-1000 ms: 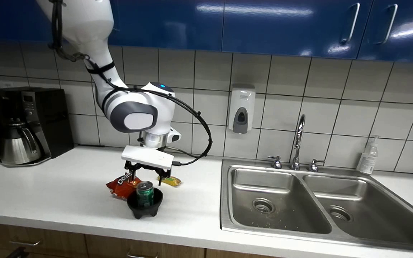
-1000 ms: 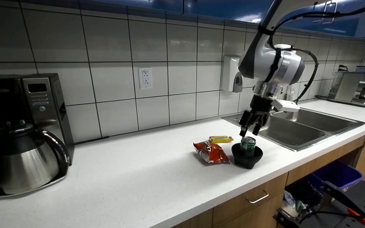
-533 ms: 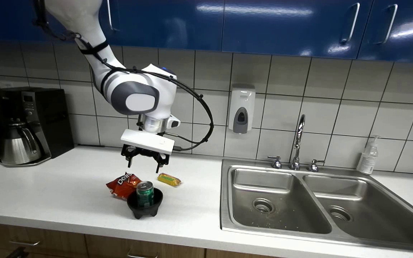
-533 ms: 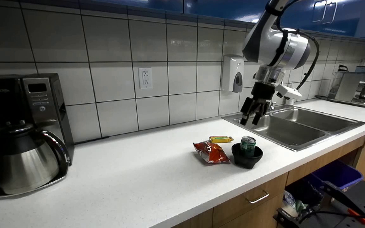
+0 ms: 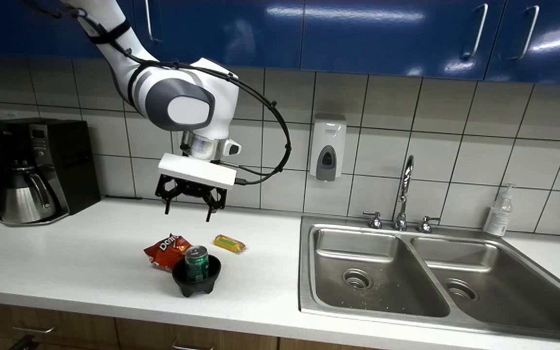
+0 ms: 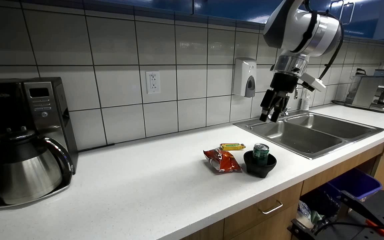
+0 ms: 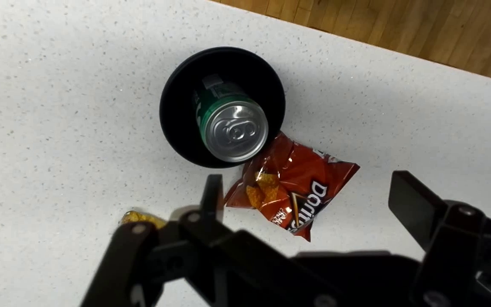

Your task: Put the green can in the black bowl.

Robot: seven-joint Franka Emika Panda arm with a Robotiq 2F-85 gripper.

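The green can [image 5: 197, 264] with a silvery top stands inside the black bowl [image 5: 187, 288] on the counter. Both also show in an exterior view, the can [image 6: 261, 154] rising above the rim of the bowl [image 6: 257, 171]. In the wrist view the can [image 7: 237, 130] sits within the round bowl [image 7: 177, 132], its top toward the camera. My gripper [image 5: 187, 215] hangs well above the bowl, open and empty. In the wrist view the fingers of the gripper [image 7: 307, 187] are wide apart with nothing between them at their height.
A red Doritos bag [image 5: 166, 253] lies against the bowl. A yellow snack packet [image 5: 229, 243] lies just behind. The steel sink [image 5: 306, 272] is to one side and the black coffee maker [image 5: 46, 165] to the other. A soap dispenser [image 5: 328, 150] hangs on the tiled wall.
My gripper has risen nearly straight up from above the can. It stays open. The can, bowl and snacks have not moved.
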